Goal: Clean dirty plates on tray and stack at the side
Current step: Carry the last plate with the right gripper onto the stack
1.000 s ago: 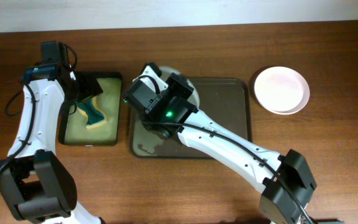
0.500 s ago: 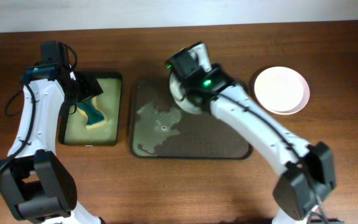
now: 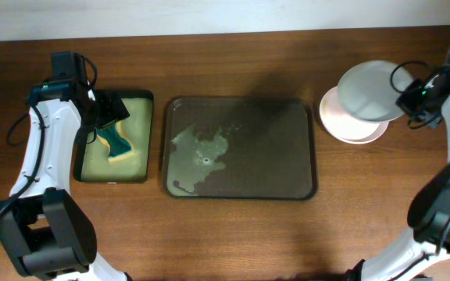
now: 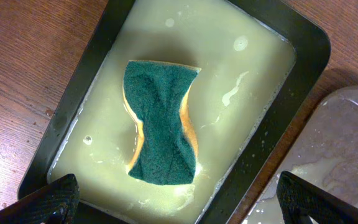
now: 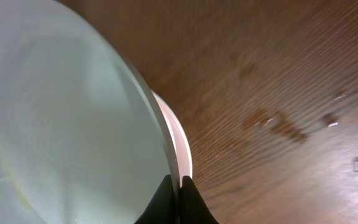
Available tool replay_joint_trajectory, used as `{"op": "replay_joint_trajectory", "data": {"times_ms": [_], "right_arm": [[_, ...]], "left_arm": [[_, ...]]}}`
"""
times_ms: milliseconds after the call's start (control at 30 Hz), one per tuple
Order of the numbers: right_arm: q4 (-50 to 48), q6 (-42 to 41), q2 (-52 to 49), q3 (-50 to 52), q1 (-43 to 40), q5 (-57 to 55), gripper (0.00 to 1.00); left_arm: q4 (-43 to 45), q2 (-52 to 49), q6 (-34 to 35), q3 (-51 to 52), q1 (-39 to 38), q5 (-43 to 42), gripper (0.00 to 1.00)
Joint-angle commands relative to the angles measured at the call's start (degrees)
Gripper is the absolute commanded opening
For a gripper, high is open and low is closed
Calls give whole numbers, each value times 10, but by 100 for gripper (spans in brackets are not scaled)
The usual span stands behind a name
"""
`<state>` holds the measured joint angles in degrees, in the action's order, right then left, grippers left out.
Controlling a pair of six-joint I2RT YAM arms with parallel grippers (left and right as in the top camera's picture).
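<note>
My right gripper (image 3: pixel 412 100) (image 5: pixel 176 182) is shut on the rim of a bluish-grey plate (image 3: pixel 373 91) (image 5: pixel 61 118) and holds it above a white plate (image 3: pixel 350 126) (image 5: pixel 180 144) that lies on the table at the right. The large dark brown tray (image 3: pixel 287 168) stands in the middle with wet foamy patches and no plate on it. My left gripper (image 3: pixel 106 109) (image 4: pixel 179 200) is open over the small black tray (image 3: pixel 143 168) (image 4: pixel 303 56). A third plate is not in view.
The black tray holds yellow-green soapy water and a green-and-yellow sponge (image 3: pixel 116 145) (image 4: pixel 160 121). The brown tray's corner shows in the left wrist view (image 4: pixel 347 149). Water drops (image 5: pixel 291 124) lie on the wooden table by the plates.
My right arm has swung from over the brown tray to the far right, carrying the bluish-grey plate above the white plate. The left arm has not moved.
</note>
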<state>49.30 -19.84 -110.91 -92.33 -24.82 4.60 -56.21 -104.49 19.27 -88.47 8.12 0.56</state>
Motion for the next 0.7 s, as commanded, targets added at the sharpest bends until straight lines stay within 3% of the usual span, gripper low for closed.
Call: {"op": "replay_joint_trajectory", "data": {"times_ms": [0,133,200,267,367,533,600,667], "right_arm": [[3,-19,-45,3,10,29,4],[19,-14,-52,3,17,66,8],[43,-14,-51,3,17,89,38],[71,-4,-48,3,21,92,52],[98,12,-14,3,25,92,56],[169,78,130,3,76,85,60],[206,93,197,10,113,44,75],[221,93,284,45,154,23,99]], "left_arm": [[-1,4,-1,-5,3,-4,99],[-1,4,-1,-5,3,-4,99],[-1,4,-1,-5,3,-4,99],[-1,4,-1,-5,3,-4,99],[0,4,-1,-5,3,-4,99],[0,4,-1,-5,3,-4,99],[-1,4,-1,-5,3,-4,99],[-1,4,-1,-5,3,-4,100]]}}
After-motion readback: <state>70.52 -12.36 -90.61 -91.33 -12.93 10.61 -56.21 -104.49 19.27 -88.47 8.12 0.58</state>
